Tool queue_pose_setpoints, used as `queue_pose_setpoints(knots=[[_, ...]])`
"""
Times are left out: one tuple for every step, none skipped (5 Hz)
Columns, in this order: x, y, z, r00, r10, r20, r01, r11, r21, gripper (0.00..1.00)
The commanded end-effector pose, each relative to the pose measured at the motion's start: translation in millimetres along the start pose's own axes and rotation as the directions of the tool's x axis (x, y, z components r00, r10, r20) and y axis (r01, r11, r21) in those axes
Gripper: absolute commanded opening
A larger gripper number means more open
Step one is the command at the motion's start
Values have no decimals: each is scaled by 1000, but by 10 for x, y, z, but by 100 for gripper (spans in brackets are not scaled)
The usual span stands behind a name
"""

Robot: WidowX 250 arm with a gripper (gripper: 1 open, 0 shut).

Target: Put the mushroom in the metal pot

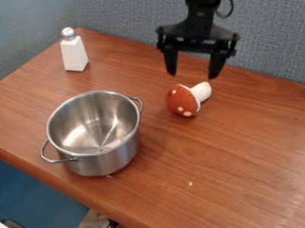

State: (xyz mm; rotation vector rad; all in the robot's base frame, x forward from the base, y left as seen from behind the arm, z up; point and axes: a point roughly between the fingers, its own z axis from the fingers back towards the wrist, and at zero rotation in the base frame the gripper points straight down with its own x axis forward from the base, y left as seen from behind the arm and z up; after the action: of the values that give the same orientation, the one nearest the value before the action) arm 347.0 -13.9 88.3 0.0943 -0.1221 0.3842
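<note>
Wooden table [246,169] carries all items in the single camera view. Black gripper [199,64] hangs above the mushroom [186,96], fingers pointing down and spread apart, holding nothing; whether the tips touch the mushroom cannot be told. Mushroom lies on its side, red-brown cap toward the camera, cream stem away, apart from the metal pot [95,133], which stands upright to its left. White bottle [73,50] stands near the far left edge.
</note>
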Motion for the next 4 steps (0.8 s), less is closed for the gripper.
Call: queue_pose_setpoints(knots=[[-58,48,-103,999,-32,14,32,999,-26,100],[-76,94,-229,1000,7,13,-7,1000,-16,100],[-80,137,-341,999,38,14,-38,999,-4,100],[-87,211,-563,1000,30,-6,-30,999,-35,100]])
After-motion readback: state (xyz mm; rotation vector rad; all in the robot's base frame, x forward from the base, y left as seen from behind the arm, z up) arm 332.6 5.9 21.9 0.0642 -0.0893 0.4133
